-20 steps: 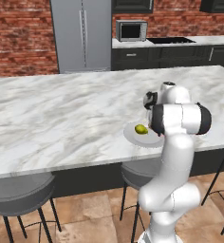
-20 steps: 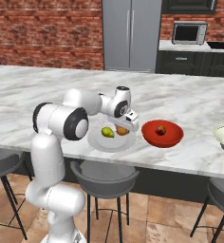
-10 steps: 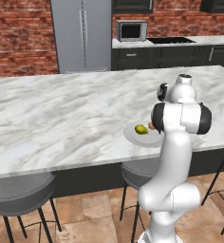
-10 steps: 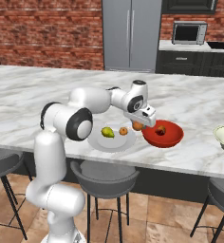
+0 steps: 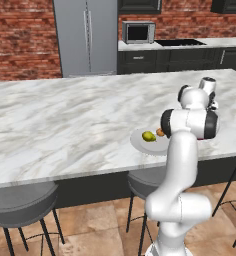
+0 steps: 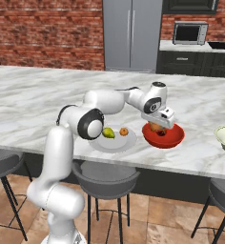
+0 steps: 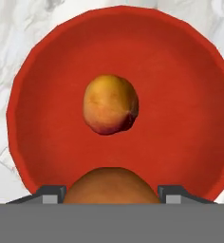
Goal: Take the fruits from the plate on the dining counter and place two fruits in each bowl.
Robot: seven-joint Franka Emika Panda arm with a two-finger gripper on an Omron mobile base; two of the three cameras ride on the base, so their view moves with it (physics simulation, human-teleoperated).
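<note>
Above the red bowl (image 7: 47, 85), the tool (image 6: 158, 125) was clamped on an orange-brown fruit (image 7: 109, 185); one orange fruit (image 7: 110, 104) lay inside. Releasing it seemed next, then fetching from the plate (image 6: 97, 144).

My two base cameras are looking forward and down across the dining counter (image 5: 65, 125) from behind-left and behind-right, sharing the plate (image 6: 115, 143); my hand camera is peering close into the red bowl (image 7: 180, 95).
</note>
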